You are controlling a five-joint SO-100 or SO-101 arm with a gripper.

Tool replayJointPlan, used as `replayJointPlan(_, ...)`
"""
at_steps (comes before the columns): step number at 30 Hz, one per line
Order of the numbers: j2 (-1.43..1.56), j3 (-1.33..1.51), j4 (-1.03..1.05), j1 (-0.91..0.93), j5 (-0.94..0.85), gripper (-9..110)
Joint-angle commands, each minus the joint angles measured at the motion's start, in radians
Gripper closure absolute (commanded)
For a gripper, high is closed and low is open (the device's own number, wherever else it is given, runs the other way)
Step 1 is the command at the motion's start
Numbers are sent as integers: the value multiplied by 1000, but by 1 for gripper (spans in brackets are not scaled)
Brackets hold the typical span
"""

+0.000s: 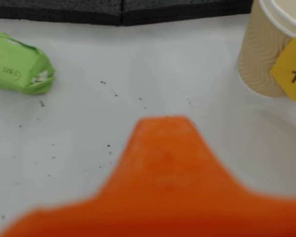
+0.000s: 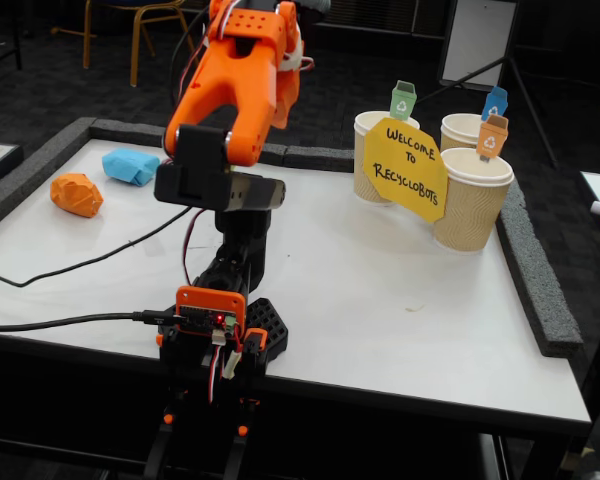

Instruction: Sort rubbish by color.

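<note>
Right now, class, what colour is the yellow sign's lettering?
Black, hand-lettered; the sign reads clearest in the fixed view.

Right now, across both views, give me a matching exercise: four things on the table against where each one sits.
Things:
1. orange lump
2. light blue lump
3. green lump
4. yellow sign

Places:
A. left in the wrist view, near the dark foam border
B. leaning against the paper cups
C. fixed view's far left, nearest the table edge
D. just right of the orange lump, farther back

Pairs: 1-C, 2-D, 3-A, 4-B
</note>
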Motion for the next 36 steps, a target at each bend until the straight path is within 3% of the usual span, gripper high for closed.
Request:
replayJointPlan(1, -3, -152, 5, -87, 3, 92)
replayJointPlan(17, -3, -267, 124, -558, 3, 93)
replayJointPlan(36, -3, -267, 137, -641, 3, 93)
